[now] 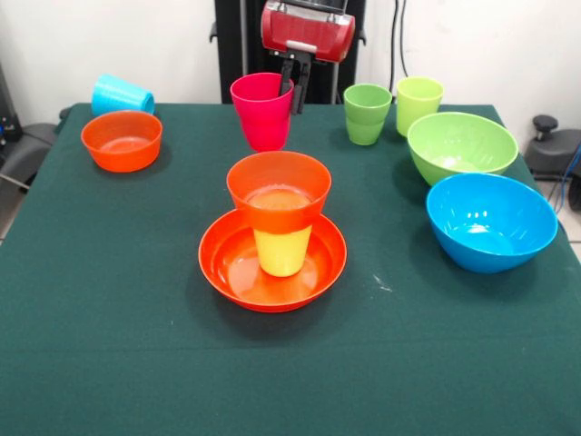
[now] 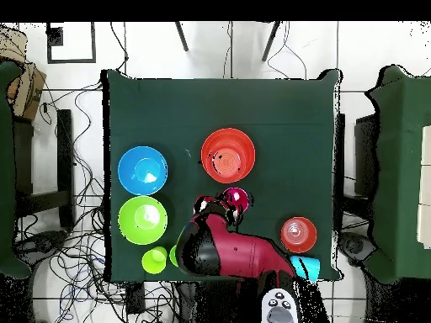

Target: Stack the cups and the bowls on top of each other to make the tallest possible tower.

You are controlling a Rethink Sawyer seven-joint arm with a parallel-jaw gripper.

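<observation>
The tower stands mid-table: a wide orange bowl (image 1: 272,272) (image 2: 228,156) holds a yellow cup (image 1: 282,252), and a small orange bowl (image 1: 279,186) sits on that cup. Behind it is an upright pink cup (image 1: 260,113) (image 2: 235,199). My gripper (image 1: 295,95) (image 2: 225,209) is shut on the cup's rim at the right in the front view, one finger inside and one outside. The cup's base is clear of the cloth. Another small orange bowl (image 1: 121,141) (image 2: 298,235) sits at the left in the front view, with a sky blue cup (image 1: 121,94) (image 2: 308,269) on its side behind it.
On the right in the front view are a green cup (image 1: 367,113) (image 2: 154,260), a yellow-green cup (image 1: 418,102), a large lime green bowl (image 1: 461,145) (image 2: 142,219) and a large blue bowl (image 1: 491,222) (image 2: 142,170). A dark green cloth (image 1: 109,345) covers the table.
</observation>
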